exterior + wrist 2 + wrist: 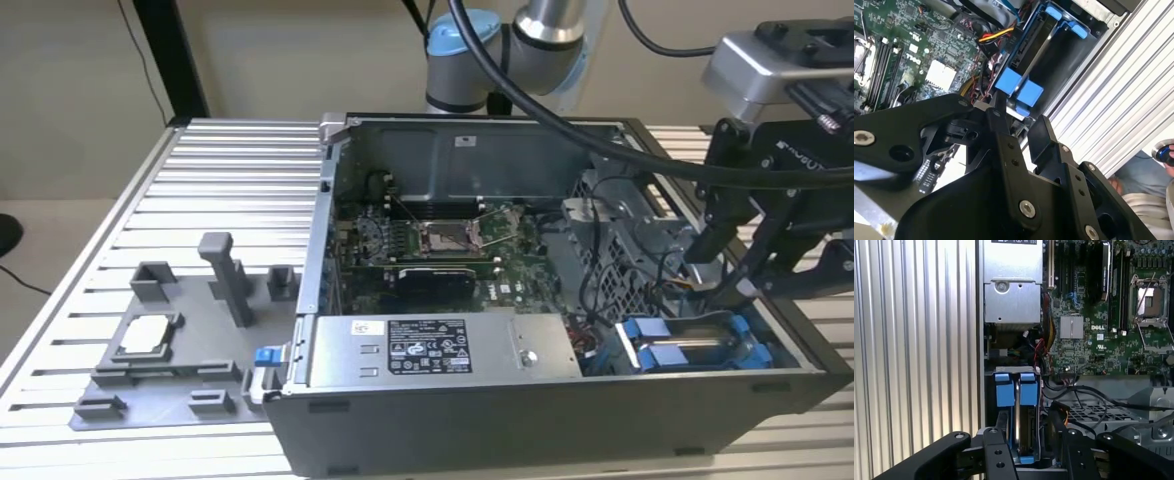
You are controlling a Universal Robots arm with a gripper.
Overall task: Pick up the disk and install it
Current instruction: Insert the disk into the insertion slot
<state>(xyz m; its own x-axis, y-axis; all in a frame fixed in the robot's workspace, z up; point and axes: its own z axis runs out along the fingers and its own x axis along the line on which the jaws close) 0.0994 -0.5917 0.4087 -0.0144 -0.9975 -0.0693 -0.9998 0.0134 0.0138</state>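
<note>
Slatted metal counter (200, 170) carries an open computer case (534, 410), with the disk (1015, 390) on edge in its corner bay (750, 348). Jaws of the gripper (1026, 416) stand parted above it. Probably rigid, weighty and shock-shy; best held by its blue-framed sides.

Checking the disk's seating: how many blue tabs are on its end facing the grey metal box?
2. They sit side by side on the disk standing on edge: the first tab and the second tab, both towards the grey box. None seems hidden.
</note>
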